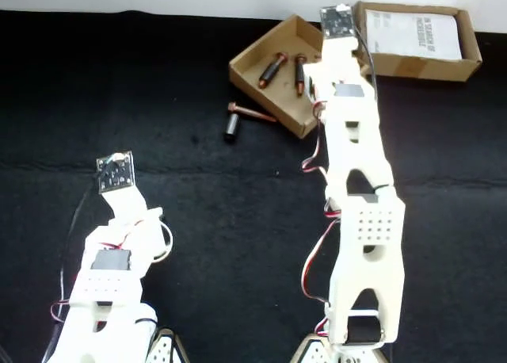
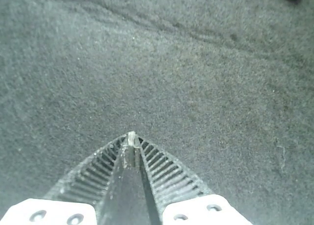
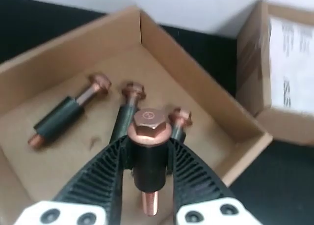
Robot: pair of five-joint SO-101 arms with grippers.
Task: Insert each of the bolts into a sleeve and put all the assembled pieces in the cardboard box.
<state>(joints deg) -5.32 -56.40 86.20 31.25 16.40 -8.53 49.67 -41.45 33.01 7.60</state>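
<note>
One sleeved bolt point(image 3: 148, 129), clamped in right pincer point(image 3: 147, 145)

Between the black, ribbed fingers point(image 3: 98, 180) of the right gripper point(image 3: 147, 145) showed a copper-coloured bolt point(image 3: 149, 123) in a black sleeve point(image 3: 148, 166), beyond them the plain brown cardboard box point(image 3: 196, 87) held more copper-and-black pieces point(image 3: 61, 118), and beneath the black-ribbed left gripper point(image 2: 131, 136) lay dark grey cloth point(image 2: 196, 63).

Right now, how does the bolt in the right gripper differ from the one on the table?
The gripped bolt wears a black sleeve; the table bolt is bare, a loose sleeve beside it. The right gripper holds the gripped bolt over the cardboard box; the table bolt lies outside it. Both are copper-coloured.
</note>
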